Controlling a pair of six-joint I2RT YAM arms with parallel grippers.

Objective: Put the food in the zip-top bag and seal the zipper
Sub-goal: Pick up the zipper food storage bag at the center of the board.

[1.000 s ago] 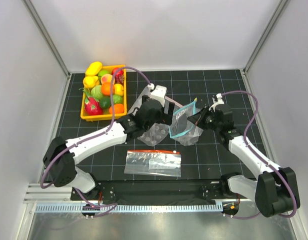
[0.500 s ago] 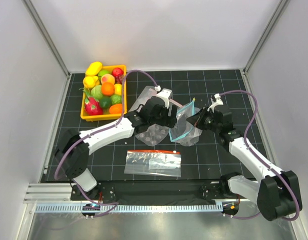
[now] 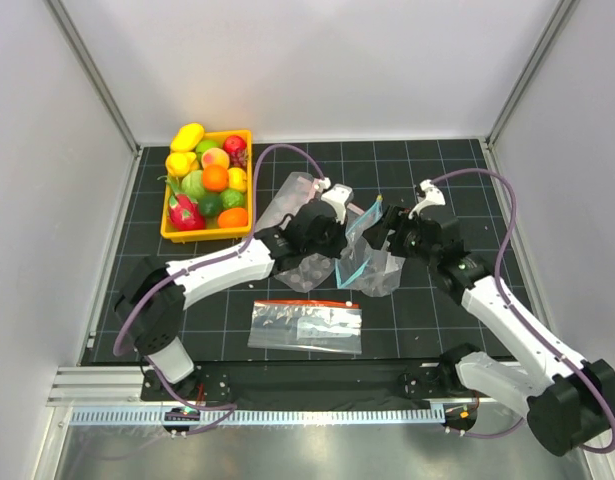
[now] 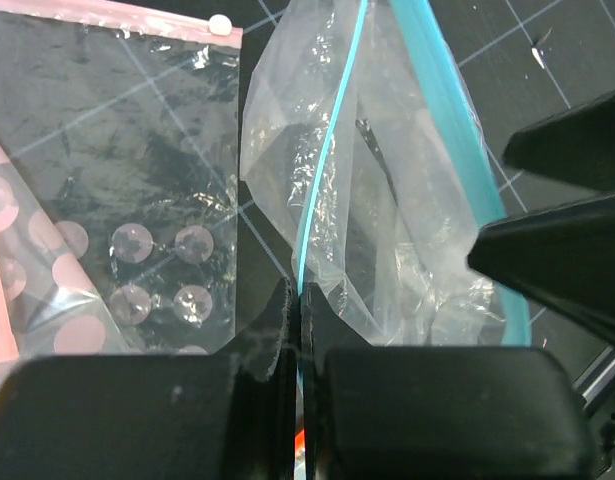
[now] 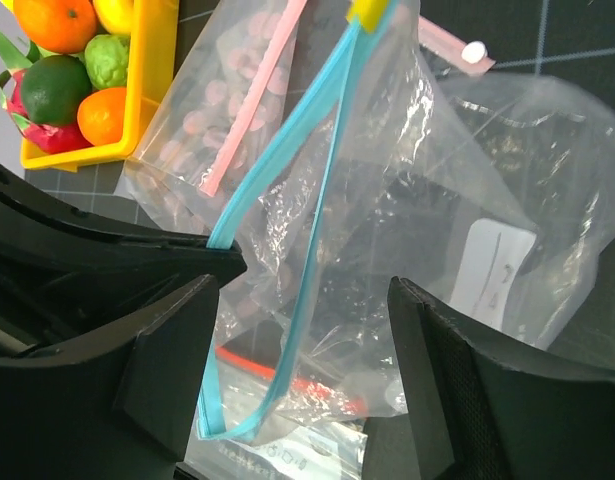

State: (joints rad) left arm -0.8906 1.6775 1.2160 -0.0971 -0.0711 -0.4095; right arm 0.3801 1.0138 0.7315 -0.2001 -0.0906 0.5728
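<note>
Nearest the arm bases, in front of the zip-top bag (image 3: 372, 262) and apart from it: a flat clear bag (image 3: 305, 324) with a red-orange strip, lying on the black gridded mat (image 3: 427, 165). Behind that, mid-mat, the zip-top bag itself, crinkled, mouth held up between the two arms. On its left, the left gripper (image 4: 297, 305), jaws together and clamped on the zipper (image 4: 327, 170). On its right, the right gripper (image 5: 305, 300), jaws apart, one finger on either side of the bag's parted mouth; touching the plastic or not, cannot tell. Just left of the bag and partly under the left arm: a dotted clear bag (image 3: 309, 270) with a pink strip. Farthest, well to the bag's left and behind it: a yellow tray (image 3: 170, 233) heaped with fruit (image 3: 209, 190), among it a pink dragon fruit (image 3: 183, 212), an orange (image 3: 216, 177) and a yellow mango (image 3: 187, 135).

Seen best from the right wrist: a white label (image 5: 495, 265) on the bag's wall, a yellow tab (image 5: 369, 10) at the zipper's far end, the teal strip opened into a long loop. Seen only from the left wrist: the thin teal edge pinched between the fingers. Seen only from above: the flat bag whole and the tray's full load; from the right wrist, just one corner of the tray.
</note>
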